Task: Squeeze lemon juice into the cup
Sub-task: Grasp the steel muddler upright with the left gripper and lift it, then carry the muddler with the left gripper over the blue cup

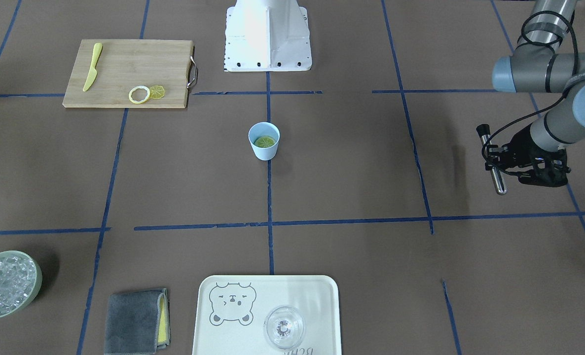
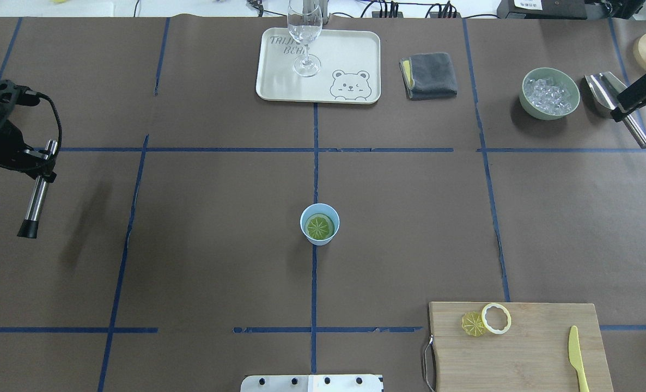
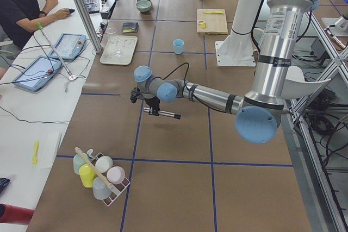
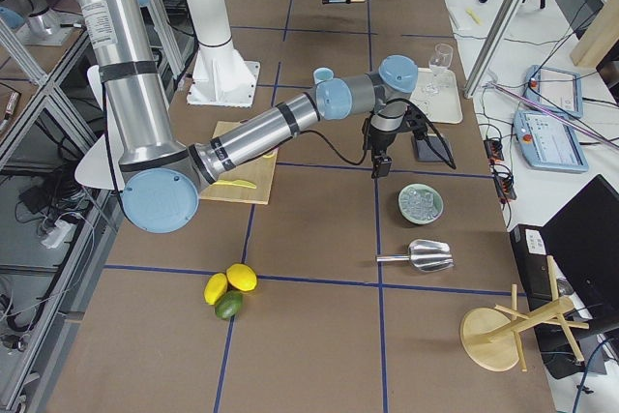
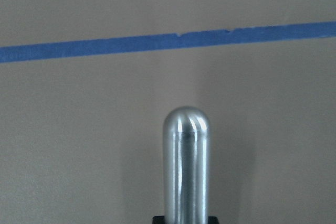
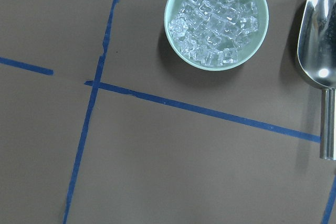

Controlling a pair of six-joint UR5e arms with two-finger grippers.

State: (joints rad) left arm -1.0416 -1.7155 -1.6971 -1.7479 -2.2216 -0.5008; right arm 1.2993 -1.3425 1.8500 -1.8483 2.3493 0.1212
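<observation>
Brown taped table: lemon (image 1: 265, 142) slice lies flat inside cup (image 1: 264, 153), at centre. My left gripper (image 2: 42, 166) pinches steel muddler (image 2: 34, 207), mostly closed. Right gripper (image 2: 625, 103): cannot tell if spread. Slice prob. light, slippery; I press its middle, as cup tips easy.

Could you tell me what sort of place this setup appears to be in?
Most likely a robotics lab set up for recording demonstrations: the table is gridded with blue tape, an operator sits beside it with tablets, and drink-making props such as the bowl of ice are laid out.
</observation>
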